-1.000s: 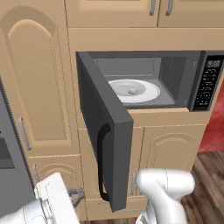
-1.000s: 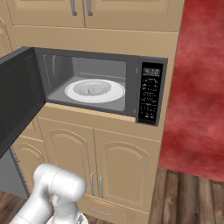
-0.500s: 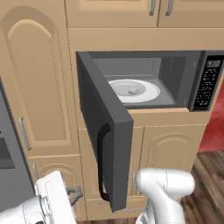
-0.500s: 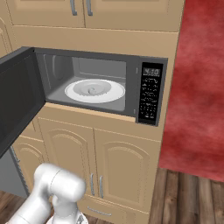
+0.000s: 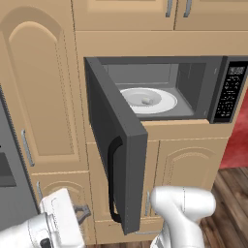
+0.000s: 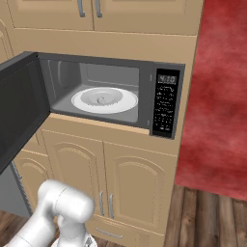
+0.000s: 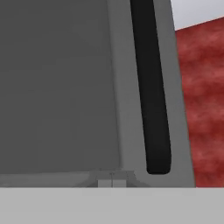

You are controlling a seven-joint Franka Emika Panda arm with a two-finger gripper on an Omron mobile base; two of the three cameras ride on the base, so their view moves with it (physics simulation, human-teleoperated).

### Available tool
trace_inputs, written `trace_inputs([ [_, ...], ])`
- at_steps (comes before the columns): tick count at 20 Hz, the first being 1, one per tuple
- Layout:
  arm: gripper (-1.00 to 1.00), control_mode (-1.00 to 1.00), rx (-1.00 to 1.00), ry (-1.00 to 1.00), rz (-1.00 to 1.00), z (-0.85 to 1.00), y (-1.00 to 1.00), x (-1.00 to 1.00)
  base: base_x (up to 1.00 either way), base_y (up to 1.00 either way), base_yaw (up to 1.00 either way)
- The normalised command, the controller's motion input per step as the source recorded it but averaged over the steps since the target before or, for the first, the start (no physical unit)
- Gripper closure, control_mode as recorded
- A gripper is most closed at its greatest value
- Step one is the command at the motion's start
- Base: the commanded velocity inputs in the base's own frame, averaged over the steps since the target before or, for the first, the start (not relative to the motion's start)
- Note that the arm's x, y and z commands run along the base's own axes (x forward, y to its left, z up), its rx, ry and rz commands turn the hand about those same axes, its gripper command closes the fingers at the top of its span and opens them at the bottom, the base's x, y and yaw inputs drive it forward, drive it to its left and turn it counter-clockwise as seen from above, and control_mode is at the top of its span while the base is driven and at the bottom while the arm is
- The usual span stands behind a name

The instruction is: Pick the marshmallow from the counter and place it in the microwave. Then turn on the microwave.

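Behind the open door (image 5: 116, 145), my left camera loses part of the one microwave (image 6: 106, 91). One plate (image 6: 104, 100) carries one marshmallow (image 5: 147, 100). My claw (image 7: 112, 181), barely visible against the door, is closed, holding nothing.

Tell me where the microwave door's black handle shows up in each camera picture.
Left base view: the handle runs down the open door's outer face, lower centre.
Right base view: I can't make it out on the door at far left.
Hand view: upright at centre right, close up.
Shared landmark: the grey microwave door.
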Motion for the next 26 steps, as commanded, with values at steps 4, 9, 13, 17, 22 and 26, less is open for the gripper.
trace_inputs([
  [4,1.0,-1.0,0.01,0.11,0.01,-0.15,0.05,0.21,0.0,0.0,0.0],
  [9,1.0,-1.0,0.01,0.09,0.01,-0.14,0.01,0.08,0.0,0.0,0.0],
  [13,1.0,-1.0,0.01,0.12,0.0,-0.13,0.0,0.01,0.0,0.0,0.0],
  [17,1.0,-1.0,0.01,0.1,0.0,-0.08,0.0,0.0,0.0,0.0,0.0],
  [22,1.0,-1.0,0.02,0.06,0.0,-0.04,0.0,0.0,0.0,0.0,0.0],
  [26,1.0,-1.0,0.02,0.02,0.0,-0.01,0.0,0.01,0.0,0.0,0.0],
])
